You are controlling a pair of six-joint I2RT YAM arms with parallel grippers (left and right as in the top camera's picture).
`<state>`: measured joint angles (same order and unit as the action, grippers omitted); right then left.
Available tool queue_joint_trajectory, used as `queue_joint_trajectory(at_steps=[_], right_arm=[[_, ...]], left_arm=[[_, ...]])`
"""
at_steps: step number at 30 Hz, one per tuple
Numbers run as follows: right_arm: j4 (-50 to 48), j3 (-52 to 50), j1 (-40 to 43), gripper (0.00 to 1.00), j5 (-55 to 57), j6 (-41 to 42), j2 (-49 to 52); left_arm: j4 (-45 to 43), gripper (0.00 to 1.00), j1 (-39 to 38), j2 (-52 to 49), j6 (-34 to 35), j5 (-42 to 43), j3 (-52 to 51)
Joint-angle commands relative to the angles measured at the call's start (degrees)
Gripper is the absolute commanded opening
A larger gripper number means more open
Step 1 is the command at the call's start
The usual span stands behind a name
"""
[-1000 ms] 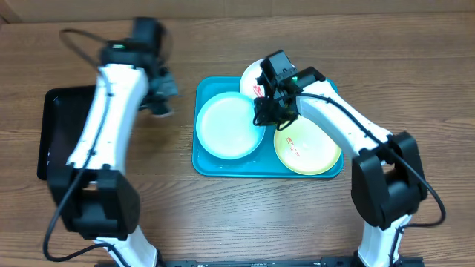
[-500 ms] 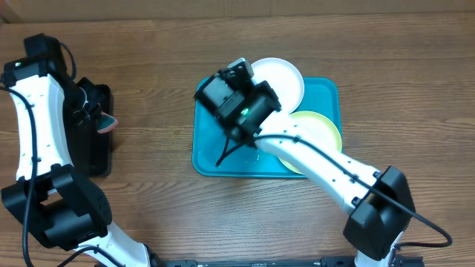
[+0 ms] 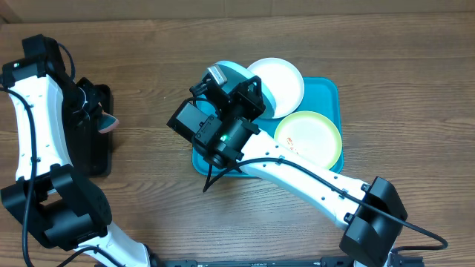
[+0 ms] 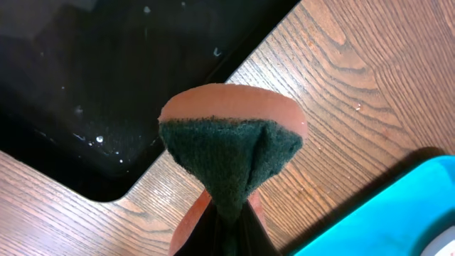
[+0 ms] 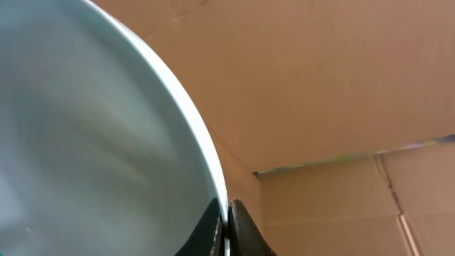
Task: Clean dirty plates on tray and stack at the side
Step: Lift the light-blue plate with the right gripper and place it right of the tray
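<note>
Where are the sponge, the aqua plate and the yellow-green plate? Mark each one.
sponge (image 4: 227, 156), left wrist view, on its dark green scouring face.
aqua plate (image 5: 92, 142), right wrist view, on its broad face.
yellow-green plate (image 3: 309, 139), overhead view, on its centre.

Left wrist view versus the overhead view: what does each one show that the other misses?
Only the left wrist view shows how the sponge's dark green scrubbing face is folded and pinched in the left fingers, and pale specks on the black tray. Only the overhead view shows the white plate and yellow-green plate on the turquoise tray, and the aqua plate held tilted by the right arm. Both show the sponge, black tray, turquoise tray and wooden table.
</note>
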<state>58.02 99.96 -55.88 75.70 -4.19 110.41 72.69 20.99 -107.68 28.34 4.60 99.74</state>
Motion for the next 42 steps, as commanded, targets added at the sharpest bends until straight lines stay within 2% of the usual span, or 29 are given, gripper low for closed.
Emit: queue_joint_trajectory(at_steps=[1, 3, 4, 8, 11, 13, 15, 17, 21, 24, 33, 42], right_arm=[[-1.9, 1.6, 0.1, 0.04, -1.0, -1.8, -1.8], [-2.2, 1.6, 0.6, 0.04, -7.1, -1.8, -1.8], [-2.0, 1.6, 1.6, 0.04, -16.7, -1.5, -1.7], [-6.3, -1.1, 6.1, 0.04, -38.9, 0.3, -1.4], [-6.5, -2.5, 10.5, 0.04, -38.9, 1.6, -0.3], [-6.1, -2.5, 13.3, 0.04, -37.7, 8.2, -0.6], [-6.6, -2.4, 17.4, 0.04, -42.1, 13.9, -1.2], [-6.8, -2.4, 22.5, 0.04, -52.4, 14.7, -1.3], [-6.0, -2.5, 36.5, 0.04, -80.9, 14.7, -0.2], [-3.2, -2.5, 46.8, 0.04, -93.5, 14.7, 1.6], [2.7, -2.5, 67.8, 0.04, -94.2, 14.7, 7.4], [0.8, -2.5, 78.9, 0.04, -91.3, 14.7, 8.6]], left_arm=[[0.0, 0.04, -0.2, 0.4, -0.9, 1.4, -0.4], [0.0, 0.04, -0.2, 0.4, -0.9, 1.4, -0.4], [0.0, 0.04, -0.2, 0.4, -0.9, 1.4, -0.4], [-0.1, 0.03, -0.3, 0.4, -0.9, 1.4, -0.4], [0.0, 0.04, -0.5, 0.4, -1.2, 1.4, -0.4], [0.0, 0.04, -0.6, 0.4, -1.4, 1.4, -0.4], [-0.1, 0.04, -0.6, 0.4, -1.4, 1.4, -0.4], [-0.1, 0.04, -0.6, 0.4, -1.4, 1.4, -0.4], [-0.1, 0.04, -0.6, 0.4, -1.4, 1.4, -0.4], [-0.1, 0.04, -0.6, 0.4, -1.4, 1.5, -0.4], [-0.5, 0.04, -1.8, 0.4, -1.6, 1.4, -0.4], [-0.7, 0.04, -2.1, 0.4, -1.6, 1.4, -0.4]])
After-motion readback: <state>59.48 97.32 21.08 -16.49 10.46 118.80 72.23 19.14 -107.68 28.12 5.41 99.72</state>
